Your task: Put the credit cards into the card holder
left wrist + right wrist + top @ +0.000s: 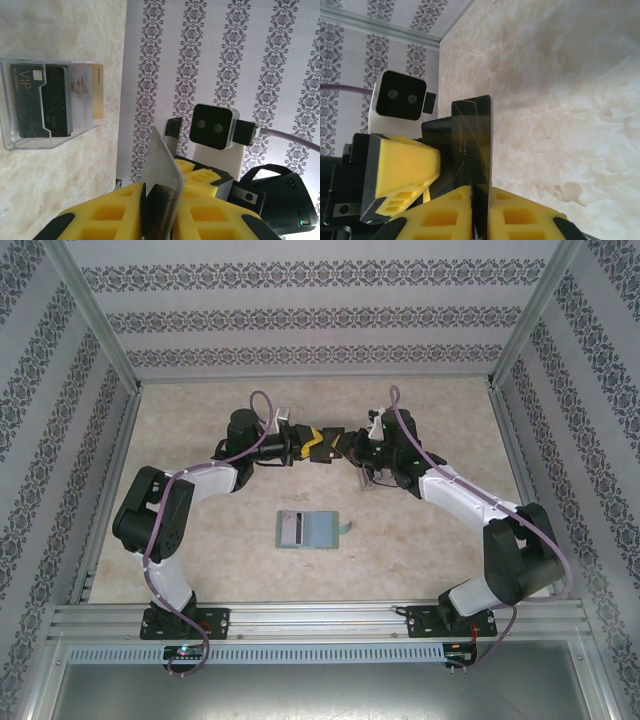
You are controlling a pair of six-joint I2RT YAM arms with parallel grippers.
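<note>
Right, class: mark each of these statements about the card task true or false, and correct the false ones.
1. The card holder lies open on the table. True.
2. The clear box is empty. False: it holds a dark card and a tan card.
3. The right gripper pinches a card. True.
4. The left gripper rests on the card holder. False: it is away from it, pinching a card opposite the right gripper.
</note>
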